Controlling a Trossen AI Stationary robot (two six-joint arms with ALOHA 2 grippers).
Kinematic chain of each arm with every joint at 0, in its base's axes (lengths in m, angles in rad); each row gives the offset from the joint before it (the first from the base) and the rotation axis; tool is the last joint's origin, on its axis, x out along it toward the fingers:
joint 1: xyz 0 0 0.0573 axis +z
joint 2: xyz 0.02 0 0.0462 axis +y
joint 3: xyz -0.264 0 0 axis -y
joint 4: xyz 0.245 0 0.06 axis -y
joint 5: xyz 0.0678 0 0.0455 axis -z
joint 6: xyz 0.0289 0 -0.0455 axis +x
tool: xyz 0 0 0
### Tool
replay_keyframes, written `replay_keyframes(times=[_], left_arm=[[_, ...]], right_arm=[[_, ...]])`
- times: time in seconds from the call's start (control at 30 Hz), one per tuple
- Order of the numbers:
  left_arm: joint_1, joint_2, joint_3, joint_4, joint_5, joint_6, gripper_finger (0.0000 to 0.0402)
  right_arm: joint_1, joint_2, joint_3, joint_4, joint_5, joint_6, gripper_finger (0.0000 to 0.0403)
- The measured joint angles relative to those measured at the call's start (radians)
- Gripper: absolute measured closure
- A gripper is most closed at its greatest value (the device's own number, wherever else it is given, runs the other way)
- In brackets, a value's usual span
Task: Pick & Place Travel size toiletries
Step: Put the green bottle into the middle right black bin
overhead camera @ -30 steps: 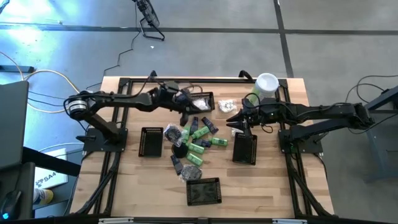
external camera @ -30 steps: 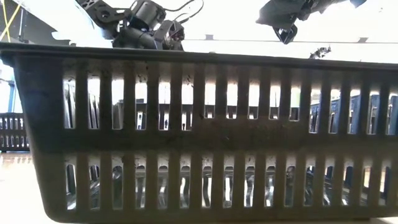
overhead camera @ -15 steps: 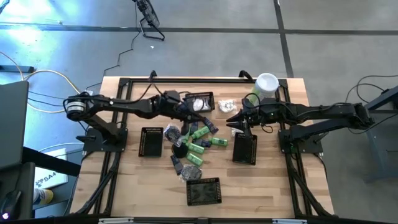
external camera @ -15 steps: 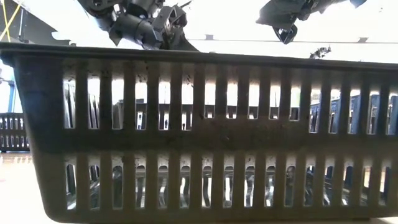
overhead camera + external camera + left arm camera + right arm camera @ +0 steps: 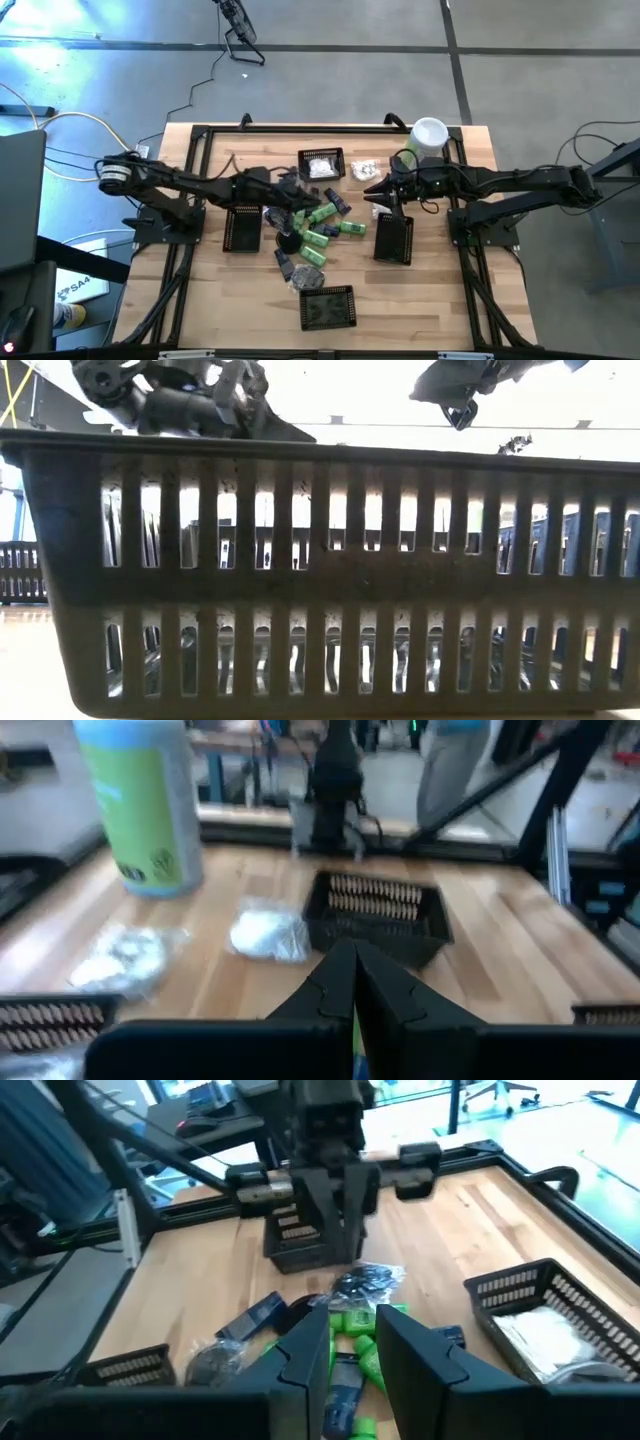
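Left gripper (image 5: 292, 190) closed, empty, over toiletries (image 5: 318, 228); right gripper (image 5: 376, 197) narrow (nothing visibly held).

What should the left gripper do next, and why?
Probably keep its fingers shut and draw back left from the green bottles. The left gripper is shut with nothing seen in it, hanging by the pile, so it looks ready to move clear.
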State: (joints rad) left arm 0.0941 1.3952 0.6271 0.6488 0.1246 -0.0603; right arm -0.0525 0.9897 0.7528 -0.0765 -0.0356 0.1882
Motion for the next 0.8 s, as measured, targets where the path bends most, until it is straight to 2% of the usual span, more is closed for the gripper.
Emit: replay_keyframes(times=[0.47,0.6,0.8], left_arm=[[0.0,-0.4,-0.265,-0.005,-0.075,0.038,0.0401],[0.0,-0.505,-0.311,-0.075,-0.077,0.038,0.0401],[-0.002,-0.642,-0.317,-0.257,-0.078,0.038,0.0401]], right_arm=[[0.0,0.0,0.0,0.006,0.006,0.028,0.0325],[0.0,0.0,0.0,0.004,0.007,0.026,0.0325],[0.0,0.0,0.0,0.003,0.007,0.025,0.0325]])
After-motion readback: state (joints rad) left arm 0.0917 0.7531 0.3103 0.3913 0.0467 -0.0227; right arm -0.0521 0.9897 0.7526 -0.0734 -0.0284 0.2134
